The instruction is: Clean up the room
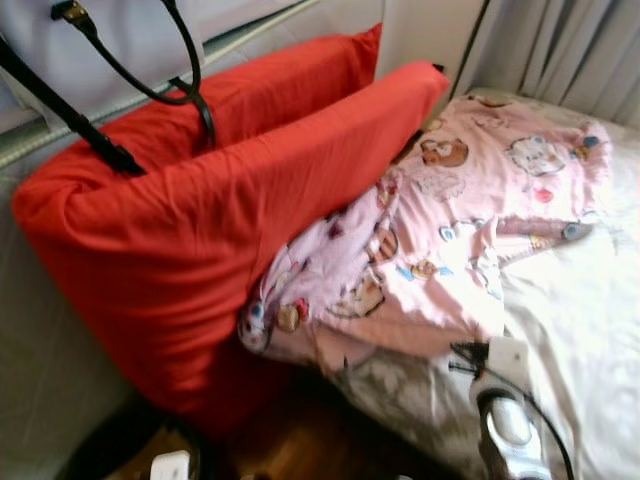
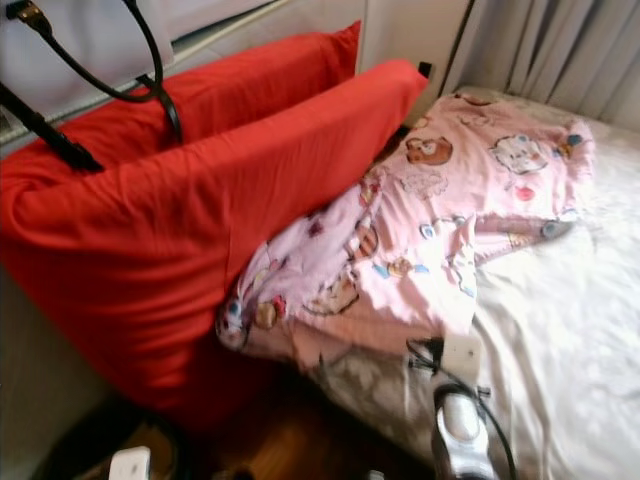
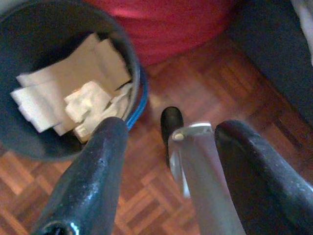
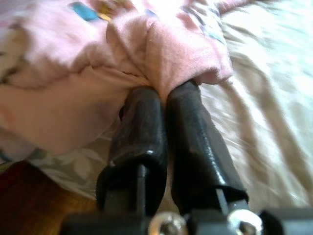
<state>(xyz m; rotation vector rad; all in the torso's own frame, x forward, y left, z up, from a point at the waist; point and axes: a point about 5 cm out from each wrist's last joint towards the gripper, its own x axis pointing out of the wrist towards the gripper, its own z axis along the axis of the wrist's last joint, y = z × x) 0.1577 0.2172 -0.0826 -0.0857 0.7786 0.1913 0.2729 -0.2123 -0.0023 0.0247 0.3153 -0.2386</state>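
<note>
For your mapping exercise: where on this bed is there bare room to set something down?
Free: the white bedsheet, to the right of the pink cartoon-print blanket. Crowded: the left side, where a folded red mattress stands, and the blanket's near edge, pinched by the right gripper.

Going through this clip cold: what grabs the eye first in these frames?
One big folded red mattress stands on the floor between the wall and the bed, with a pink cartoon-print blanket crumpled beside it on the pale bedsheet. The right gripper has its fingers pinched shut on the blanket's edge. The left gripper hangs over the parquet floor beside a dark bin holding paper scraps.
</note>
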